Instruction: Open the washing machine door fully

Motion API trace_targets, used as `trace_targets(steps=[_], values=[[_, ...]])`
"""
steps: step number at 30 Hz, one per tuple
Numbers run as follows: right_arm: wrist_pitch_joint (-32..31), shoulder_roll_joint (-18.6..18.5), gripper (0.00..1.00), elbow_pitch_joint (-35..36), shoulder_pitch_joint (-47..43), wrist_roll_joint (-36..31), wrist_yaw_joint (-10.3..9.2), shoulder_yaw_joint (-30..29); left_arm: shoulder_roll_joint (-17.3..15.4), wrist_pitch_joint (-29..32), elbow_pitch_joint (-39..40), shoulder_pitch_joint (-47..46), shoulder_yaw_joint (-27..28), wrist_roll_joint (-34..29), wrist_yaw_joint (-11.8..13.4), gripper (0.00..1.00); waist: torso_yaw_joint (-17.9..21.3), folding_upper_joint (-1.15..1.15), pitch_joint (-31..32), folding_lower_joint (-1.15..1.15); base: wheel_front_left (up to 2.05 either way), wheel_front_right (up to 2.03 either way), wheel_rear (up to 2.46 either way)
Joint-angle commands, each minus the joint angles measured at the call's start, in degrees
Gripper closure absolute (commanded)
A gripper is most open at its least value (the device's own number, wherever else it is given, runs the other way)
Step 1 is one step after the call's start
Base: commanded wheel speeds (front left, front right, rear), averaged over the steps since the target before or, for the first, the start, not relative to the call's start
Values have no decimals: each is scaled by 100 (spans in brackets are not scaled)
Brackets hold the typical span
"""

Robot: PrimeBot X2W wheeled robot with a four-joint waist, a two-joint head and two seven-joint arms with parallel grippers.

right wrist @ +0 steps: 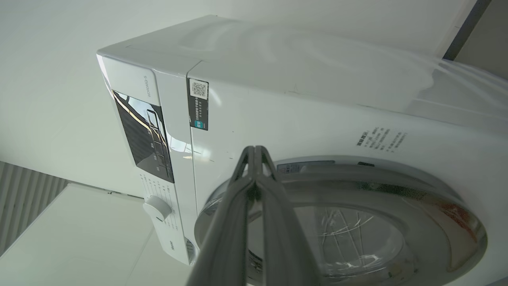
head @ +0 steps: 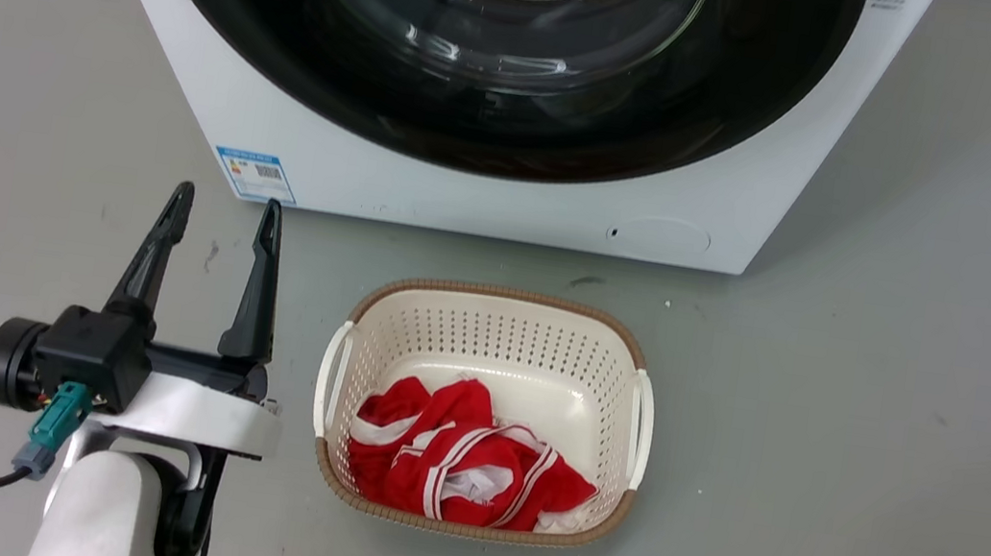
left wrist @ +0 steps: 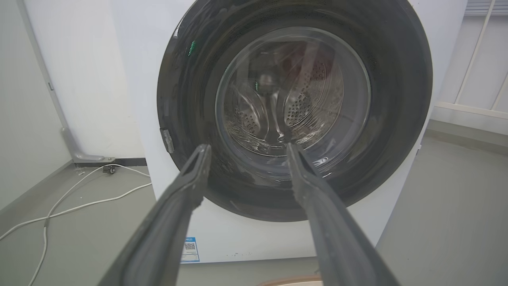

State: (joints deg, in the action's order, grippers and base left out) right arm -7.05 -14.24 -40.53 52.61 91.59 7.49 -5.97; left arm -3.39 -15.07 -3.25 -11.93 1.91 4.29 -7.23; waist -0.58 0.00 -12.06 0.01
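Cream perforated basket [head: 497, 336] holds a crumpled red-and-white garment [head: 450, 466], on the floor just in front of the washing machine [head: 469, 192].
The glossy black washing machine door [left wrist: 186, 119] lies against the machine's front, the steel drum [left wrist: 299, 109] showing through its glass. The left gripper [head: 227, 200] hovers before the machine's lower left corner, fingers spread, empty. The right gripper [right wrist: 254, 149] points at the machine's front by the door's rim, fingers pressed together, empty.

Open air between left hand [head: 227, 202] and washing machine door [left wrist: 190, 119]; basket [head: 503, 295] on floor [head: 819, 459] right of hand.
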Motion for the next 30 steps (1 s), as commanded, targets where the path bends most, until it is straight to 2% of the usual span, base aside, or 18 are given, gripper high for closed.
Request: trace_targets(steps=[1,9,14,21,30], values=[[-139,-111,100,-193,313,-83,0,108,-25,-15,22,-104,-9,31,-7,0,-29,0,-152,-1,0,0,0],[-1158,-424,100,-1390,2019,-770,0,956,-45,-15,134,-391,-59,45,-16,0,-82,0,-605,-1,0,0,0],[-1585,-354,100,-2090,2793,-1207,0,1361,-53,-15,222,-520,-80,77,-23,0,-135,0,-856,-1,0,0,0],[-1626,-208,100,-2815,3441,-1689,0,1677,-41,-15,323,-640,-74,110,-27,0,-204,0,-1169,-1,0,0,0],[-1532,-70,100,-3151,3693,-1906,0,1777,-25,-15,407,-768,-114,120,-30,0,-275,0,-1458,-1,0,0,0]])
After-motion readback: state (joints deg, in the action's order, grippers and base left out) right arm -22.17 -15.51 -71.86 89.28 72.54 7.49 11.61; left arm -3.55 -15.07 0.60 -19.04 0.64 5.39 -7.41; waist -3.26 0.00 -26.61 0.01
